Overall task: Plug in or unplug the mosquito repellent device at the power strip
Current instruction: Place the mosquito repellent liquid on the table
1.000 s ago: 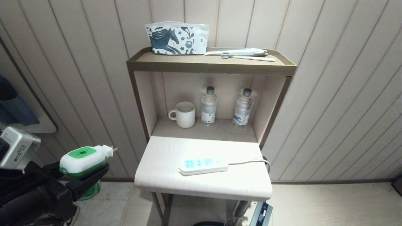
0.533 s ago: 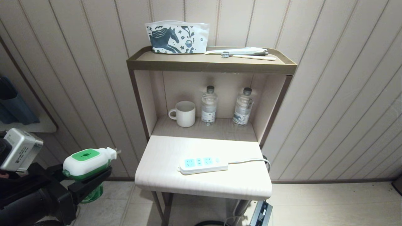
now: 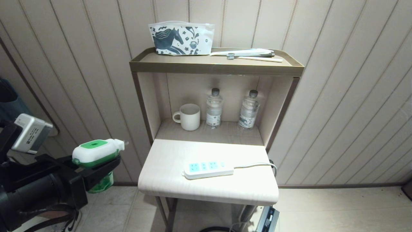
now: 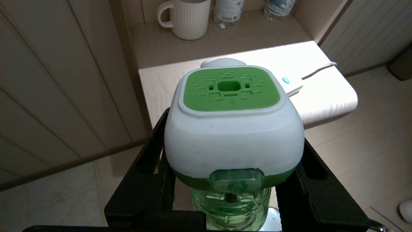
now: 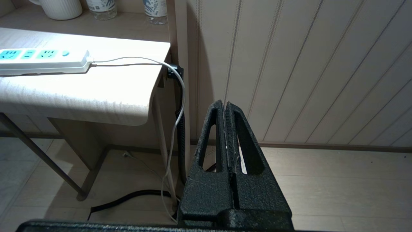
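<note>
Head view: the left gripper [image 3: 96,166] was low at the left of the frame, over the floor and well short of the table [image 3: 167,183]. Its fingers pinched the mosquito repellent device [image 3: 96,153] just under the white-and-green head, prongs pointing toward the table, green bottle hanging below. The power strip [image 3: 208,169] lay flat on the table, all three blue sockets unoccupied, its cord [image 3: 257,166] running off the right edge. On the shelf behind stood a ribbed mug [image 3: 188,117] and two water bottles [image 3: 214,109]; a horse-print pouch [image 3: 181,38] sat on the top shelf.

Left wrist view: the black fingers [image 4: 151,154] flanked the device [image 4: 233,129] at the neck below the head. The head hid most of the strip; only its end with the round button [image 4: 285,79] showed.

Right wrist view: the right gripper [image 5: 227,129] hung parked beside the table, pads pressed together on nothing. The strip [image 5: 43,59] showed at upper left.

Risks, as judged: the sockets faced up while the prongs pointed sideways, so the wrist must tip over; misaligned prongs could jam. The loose strip could slide under push. The neck hold could let the device swivel.

Writing: bottle labels and the tag on the wrist camera were unreadable; no brand legible.
</note>
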Robot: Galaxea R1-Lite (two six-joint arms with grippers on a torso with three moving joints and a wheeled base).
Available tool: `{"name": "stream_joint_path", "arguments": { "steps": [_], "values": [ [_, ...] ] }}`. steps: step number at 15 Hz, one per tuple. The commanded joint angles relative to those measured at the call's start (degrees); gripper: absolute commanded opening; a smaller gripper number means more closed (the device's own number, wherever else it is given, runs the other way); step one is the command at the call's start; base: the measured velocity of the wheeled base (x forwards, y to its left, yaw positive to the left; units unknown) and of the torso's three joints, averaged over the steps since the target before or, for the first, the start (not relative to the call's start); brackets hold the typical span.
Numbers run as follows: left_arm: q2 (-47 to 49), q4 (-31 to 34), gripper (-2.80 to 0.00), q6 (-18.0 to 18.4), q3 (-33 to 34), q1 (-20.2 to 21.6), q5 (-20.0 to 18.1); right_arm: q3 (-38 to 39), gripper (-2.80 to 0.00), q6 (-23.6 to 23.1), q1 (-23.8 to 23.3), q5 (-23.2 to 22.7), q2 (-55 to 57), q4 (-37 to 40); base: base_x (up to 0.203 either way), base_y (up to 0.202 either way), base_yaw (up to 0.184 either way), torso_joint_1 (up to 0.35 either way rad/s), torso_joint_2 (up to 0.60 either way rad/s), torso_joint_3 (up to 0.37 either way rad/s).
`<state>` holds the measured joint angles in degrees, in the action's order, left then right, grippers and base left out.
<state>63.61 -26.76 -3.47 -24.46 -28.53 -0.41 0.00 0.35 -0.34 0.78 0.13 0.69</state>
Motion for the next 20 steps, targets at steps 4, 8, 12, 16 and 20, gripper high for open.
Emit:
{"name": "stream_joint_path", "arguments": {
  "steps": [4,8,12,16,20],
  "values": [
    [1.51,-0.05,-2.8,-0.4,0.11,0.14,1.73,0.0,-2.8,0.01,-0.01,0.02,0.04,0.01,0.0,0.0,0.0,0.0,0.0,0.0],
    [1.54,-0.14,-2.8,-0.49,0.72,0.14,2.35,0.0,-2.8,0.01,-0.01,0.02,0.12,0.01,0.0,0.0,0.0,0.0,0.0,0.0],
    [2.84,-0.58,-2.8,-0.58,0.46,0.14,2.16,0.0,-2.8,0.09,-0.01,0.02,0.13,0.01,0.0,0.0,0.0,-0.065,0.14,0.074],
    [2.68,-1.0,-2.8,-1.61,-1.39,0.14,2.34,-0.01,-2.8,-0.35,-0.01,-0.07,0.13,-0.16,0.0,0.0,0.0,-0.216,0.49,0.266],
    [2.31,-0.93,-2.8,-2.07,-4.38,0.14,3.64,-0.09,-2.8,-0.26,-0.01,-0.07,0.13,-0.16,0.0,0.0,0.0,-0.22,0.52,0.29]
  ]
}}
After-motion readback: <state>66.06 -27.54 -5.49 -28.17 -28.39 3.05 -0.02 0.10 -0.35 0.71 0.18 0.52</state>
